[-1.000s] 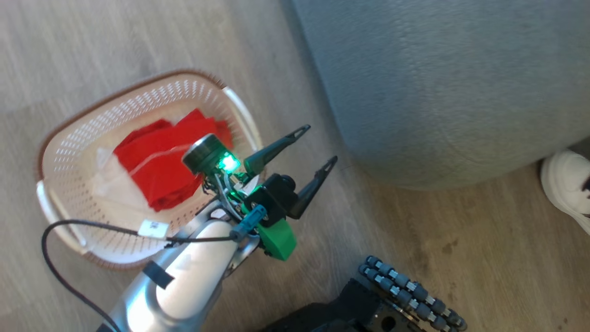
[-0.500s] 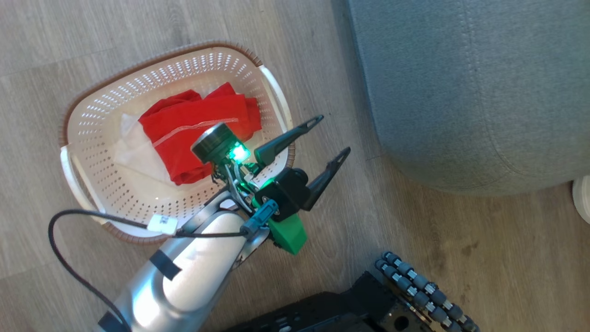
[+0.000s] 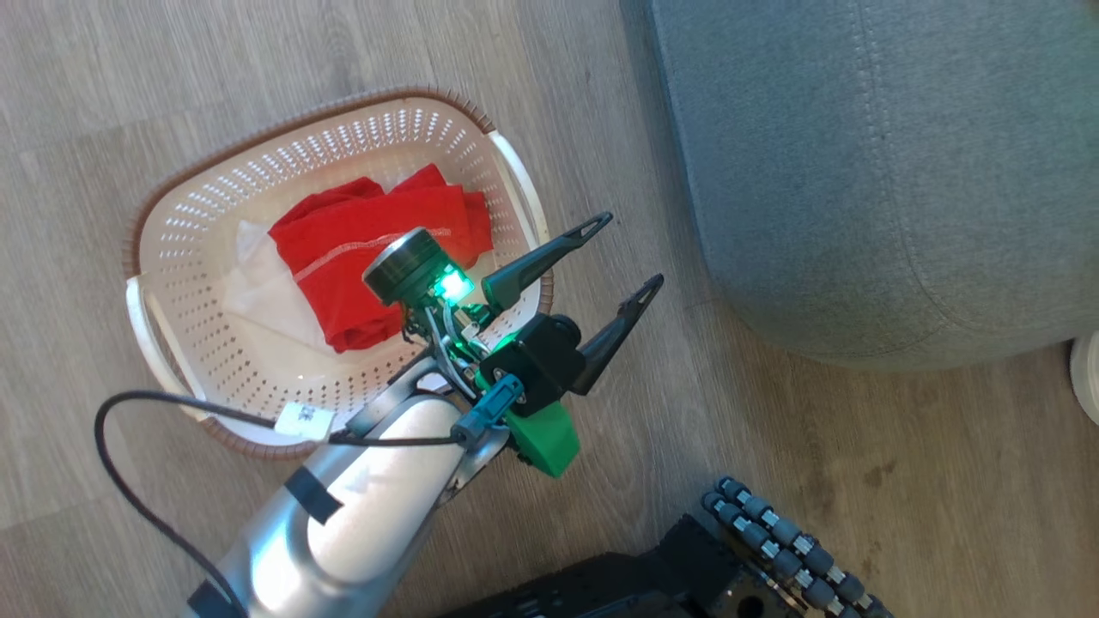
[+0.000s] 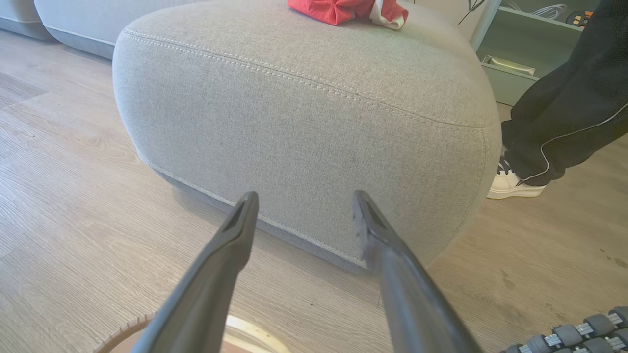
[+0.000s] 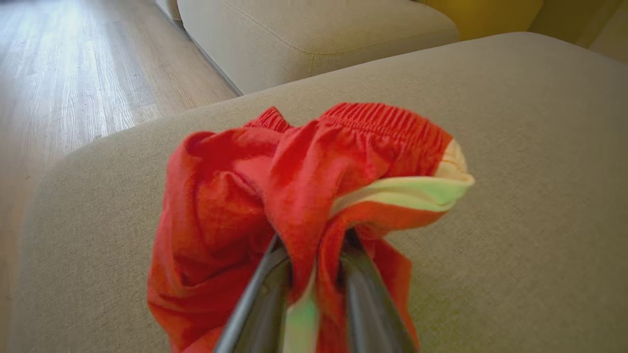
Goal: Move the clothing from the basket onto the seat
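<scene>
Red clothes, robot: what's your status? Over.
Left gripper open, empty. Right gripper pinching white-banded garment on seat. Red garment in basket. Shoe beside seat.

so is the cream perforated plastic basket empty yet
Not empty: the cream perforated plastic basket holds a crumpled bright red fabric garment on its floor.

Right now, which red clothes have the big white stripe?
The gripped garment, on the seat in the right gripper: it has a broad white band. The other garment, in the basket, shows just a thin pale line.
</scene>
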